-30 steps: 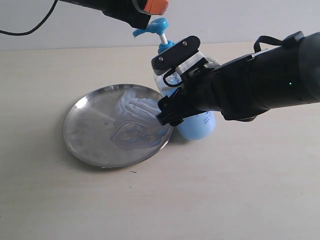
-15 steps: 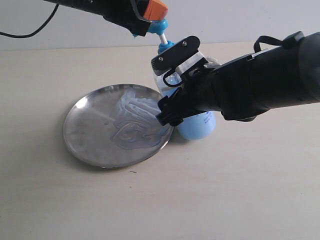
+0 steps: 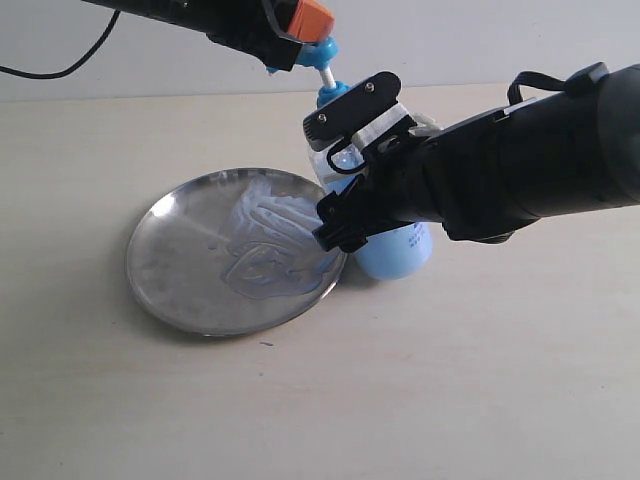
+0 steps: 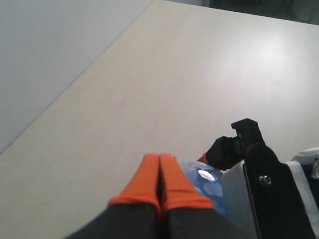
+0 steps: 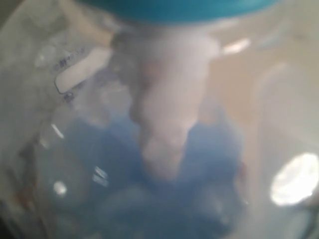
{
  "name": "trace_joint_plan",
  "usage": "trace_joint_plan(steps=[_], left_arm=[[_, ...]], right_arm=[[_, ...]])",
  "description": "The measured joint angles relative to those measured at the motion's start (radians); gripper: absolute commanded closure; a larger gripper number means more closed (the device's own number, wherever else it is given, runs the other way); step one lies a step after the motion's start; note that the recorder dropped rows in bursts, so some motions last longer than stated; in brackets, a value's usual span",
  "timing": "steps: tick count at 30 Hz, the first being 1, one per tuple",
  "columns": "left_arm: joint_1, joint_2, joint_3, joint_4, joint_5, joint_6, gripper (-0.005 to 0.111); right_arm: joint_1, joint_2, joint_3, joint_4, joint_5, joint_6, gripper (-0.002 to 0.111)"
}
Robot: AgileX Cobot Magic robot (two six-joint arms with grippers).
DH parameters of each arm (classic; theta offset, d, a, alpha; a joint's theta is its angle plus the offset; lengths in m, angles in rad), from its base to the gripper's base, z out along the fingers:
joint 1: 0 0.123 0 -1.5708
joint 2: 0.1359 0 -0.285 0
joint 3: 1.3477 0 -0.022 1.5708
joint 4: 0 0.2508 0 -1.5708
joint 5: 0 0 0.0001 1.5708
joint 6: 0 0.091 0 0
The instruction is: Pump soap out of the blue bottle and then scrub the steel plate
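On the pale table [image 3: 450, 390], soap [image 3: 270, 235] already streaks the steel plate [image 3: 160, 275]. The left gripper [image 3: 305, 20], pinched closed, tops the blue bottle [image 3: 395, 255] pump at upper centre. The right gripper [image 3: 345, 165] clamps the bottle, and scrubbing remains.

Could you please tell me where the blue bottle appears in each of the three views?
Exterior view: the blue bottle stands at centre, right of the steel plate, mostly hidden by the right arm.
Left wrist view: only part of its clear, blue-filled body shows, just beyond the shut left pincer.
Right wrist view: its blurred body fills the picture.
Shared landmark: the bottle's clear body with blue inside.
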Motion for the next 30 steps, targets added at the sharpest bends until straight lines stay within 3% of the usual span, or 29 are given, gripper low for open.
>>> trace_joint_plan(steps=[30], left_arm=[[-0.038, 0.04, -0.023, 0.037, -0.032, -0.115, 0.107]], right_arm=[[0.0, 0.0, 0.0, 0.024, -0.015, 0.006, 0.108]])
